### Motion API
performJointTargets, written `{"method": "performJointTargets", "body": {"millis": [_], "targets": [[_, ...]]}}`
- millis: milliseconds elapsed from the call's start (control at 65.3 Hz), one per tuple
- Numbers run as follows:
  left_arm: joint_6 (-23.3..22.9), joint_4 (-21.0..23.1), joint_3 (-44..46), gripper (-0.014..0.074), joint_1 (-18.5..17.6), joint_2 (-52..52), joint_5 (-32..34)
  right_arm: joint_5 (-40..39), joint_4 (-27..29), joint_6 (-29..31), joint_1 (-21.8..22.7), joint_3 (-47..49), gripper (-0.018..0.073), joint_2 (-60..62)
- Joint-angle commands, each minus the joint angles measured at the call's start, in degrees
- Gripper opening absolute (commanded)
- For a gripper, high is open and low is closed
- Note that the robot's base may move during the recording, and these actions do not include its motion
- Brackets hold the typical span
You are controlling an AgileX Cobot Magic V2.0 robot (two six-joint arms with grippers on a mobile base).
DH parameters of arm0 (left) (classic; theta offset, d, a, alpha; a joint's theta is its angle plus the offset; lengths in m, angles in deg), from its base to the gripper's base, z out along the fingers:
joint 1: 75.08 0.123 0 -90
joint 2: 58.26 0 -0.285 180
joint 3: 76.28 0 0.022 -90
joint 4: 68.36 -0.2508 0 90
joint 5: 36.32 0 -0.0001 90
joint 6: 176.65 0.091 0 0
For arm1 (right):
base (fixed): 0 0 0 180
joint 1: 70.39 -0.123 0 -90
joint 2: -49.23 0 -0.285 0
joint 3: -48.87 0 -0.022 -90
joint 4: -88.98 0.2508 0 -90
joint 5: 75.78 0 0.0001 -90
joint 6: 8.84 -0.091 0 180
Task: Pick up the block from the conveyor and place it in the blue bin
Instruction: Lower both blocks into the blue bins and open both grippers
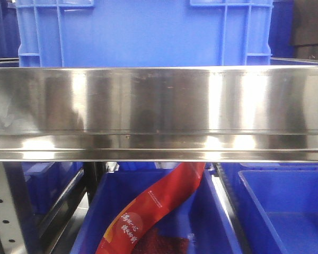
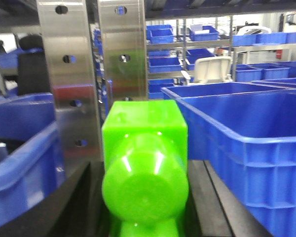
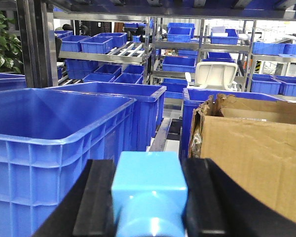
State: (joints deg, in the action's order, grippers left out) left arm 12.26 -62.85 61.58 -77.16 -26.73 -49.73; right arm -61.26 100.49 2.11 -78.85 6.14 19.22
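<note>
Up close, the left gripper point(image 2: 145, 197) is closed on a green block point(image 2: 144, 143), dark fingers point(image 2: 203, 197) pressed to its sides, with a large blue bin point(image 2: 246, 143) just right of it and a perforated steel upright point(image 2: 69, 74) behind on the left. The right gripper point(image 3: 149, 187) clamps a light blue block point(image 3: 149, 177) between black fingers point(image 3: 101, 192), a deep blue bin point(image 3: 54, 153) near on its left, a cardboard box point(image 3: 256, 163) on its right and racks point(image 3: 187, 54) of blue bins far behind. In the front view a steel shelf rail point(image 1: 159, 106) crosses near, a red packet point(image 1: 159, 206) lying in a blue tub point(image 1: 112, 206) below, a blue crate point(image 1: 143, 32) beyond.
</note>
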Motion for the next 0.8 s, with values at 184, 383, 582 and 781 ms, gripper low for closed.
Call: {"method": "performJointTargets", "body": {"millis": [184, 383, 582, 781], "targets": [[0.2, 1.4, 12.9, -0.0111, -4.2, 13.7, -4.9, 0.3, -0.5, 0.2, -3.1, 8.5, -0.0162, -11.1], [0.2, 1.4, 22.4, -0.0111, -11.6, 26.2, -5.2, 1.3, -0.5, 0.2, -8.6, 17.4, -0.0162, -23.5], [0.2, 1.4, 31.7, -0.0111, -18.2, 38.1, -4.7, -1.7, -0.5, 0.2, -13.4, 26.1, -0.0162, -36.5], [0.2, 1.4, 39.9, -0.0111, -23.5, 49.8, -4.6, -3.2, -0.5, 0.2, -17.4, 33.4, -0.0162, -48.0]]}}
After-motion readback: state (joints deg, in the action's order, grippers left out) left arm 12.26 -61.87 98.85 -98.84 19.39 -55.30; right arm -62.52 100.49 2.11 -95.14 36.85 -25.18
